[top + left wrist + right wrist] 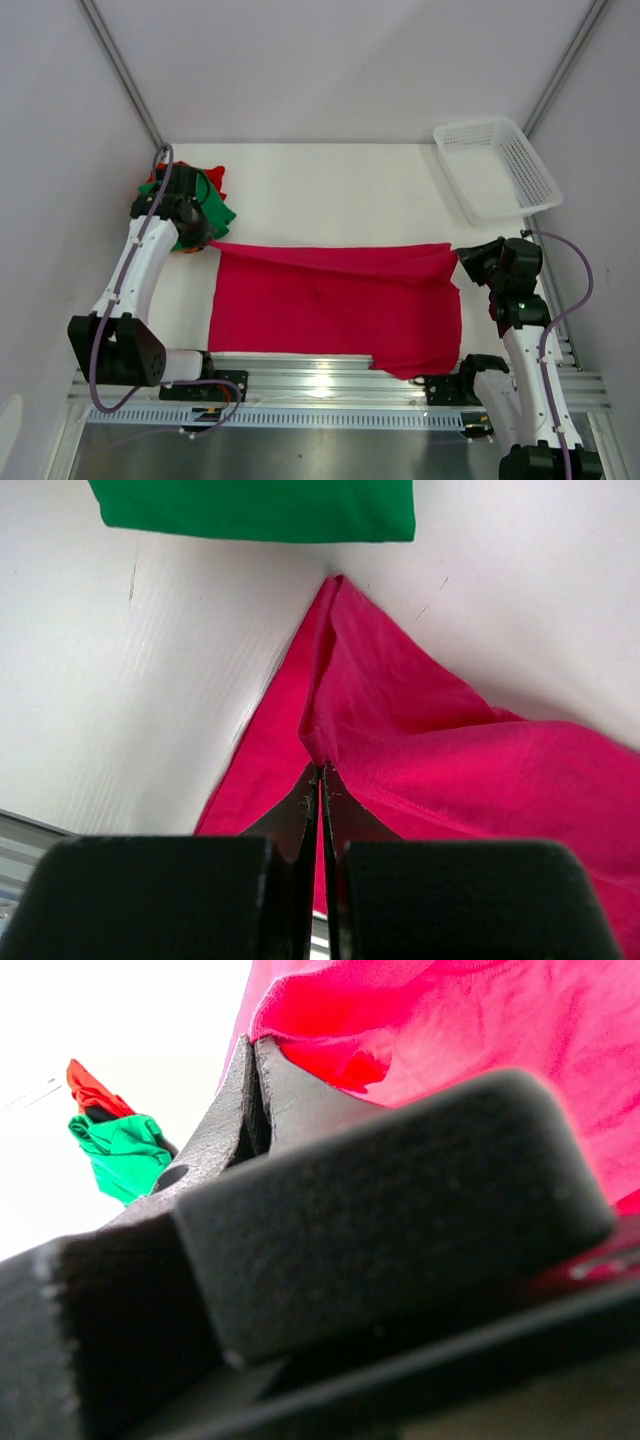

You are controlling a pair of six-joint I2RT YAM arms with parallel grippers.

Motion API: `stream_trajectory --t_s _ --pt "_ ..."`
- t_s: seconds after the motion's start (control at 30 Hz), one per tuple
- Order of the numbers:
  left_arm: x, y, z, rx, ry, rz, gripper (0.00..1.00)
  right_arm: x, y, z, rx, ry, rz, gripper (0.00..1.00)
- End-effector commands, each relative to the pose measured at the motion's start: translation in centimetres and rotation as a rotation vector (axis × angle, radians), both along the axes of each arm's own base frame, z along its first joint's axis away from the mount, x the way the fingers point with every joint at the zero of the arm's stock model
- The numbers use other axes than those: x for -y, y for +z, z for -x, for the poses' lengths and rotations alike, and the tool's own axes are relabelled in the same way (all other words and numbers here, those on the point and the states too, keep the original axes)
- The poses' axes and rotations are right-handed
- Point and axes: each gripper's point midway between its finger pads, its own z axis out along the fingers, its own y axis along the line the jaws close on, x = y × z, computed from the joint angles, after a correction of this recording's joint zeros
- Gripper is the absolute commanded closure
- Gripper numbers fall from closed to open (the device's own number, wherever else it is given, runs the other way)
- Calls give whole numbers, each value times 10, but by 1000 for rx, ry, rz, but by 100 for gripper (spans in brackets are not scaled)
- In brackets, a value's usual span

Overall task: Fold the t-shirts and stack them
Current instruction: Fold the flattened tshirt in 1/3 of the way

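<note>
A crimson t-shirt (335, 305) lies spread across the middle of the white table, and its far edge is lifted into a taut ridge between the two grippers. My left gripper (207, 240) is shut on the far left corner; in the left wrist view the jaws (322, 772) pinch a fold of crimson cloth (420, 730). My right gripper (463, 258) is shut on the far right corner, and its fingertips (252, 1050) bite into the crimson cloth (480, 1020). More t-shirts, green (212, 212) and red, sit bunched at the far left behind the left gripper.
A white mesh basket (495, 168) stands at the far right corner. The shirt's near right corner hangs over the aluminium rail (300, 365) at the table's front edge. The green shirt (260, 505) lies just beyond the left gripper. A green and red bundle (120, 1145) shows across the table.
</note>
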Motion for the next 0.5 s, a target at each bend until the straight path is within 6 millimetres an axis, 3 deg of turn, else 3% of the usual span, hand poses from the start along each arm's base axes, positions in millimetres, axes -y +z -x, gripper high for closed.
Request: stream_trajectory --t_s 0.0,0.13,0.27,0.47 --pt "-5 22 -16 79 -8 -37 99 -1 19 -8 70 3 4 100" --pt "-2 22 -17 73 -23 -21 99 1 18 -9 71 -6 10 100" --pt "4 9 -5 31 -38 2 100 2 17 -10 73 -12 8 100" --pt "7 -32 43 -111 -31 17 99 2 15 -12 74 -17 7 100"
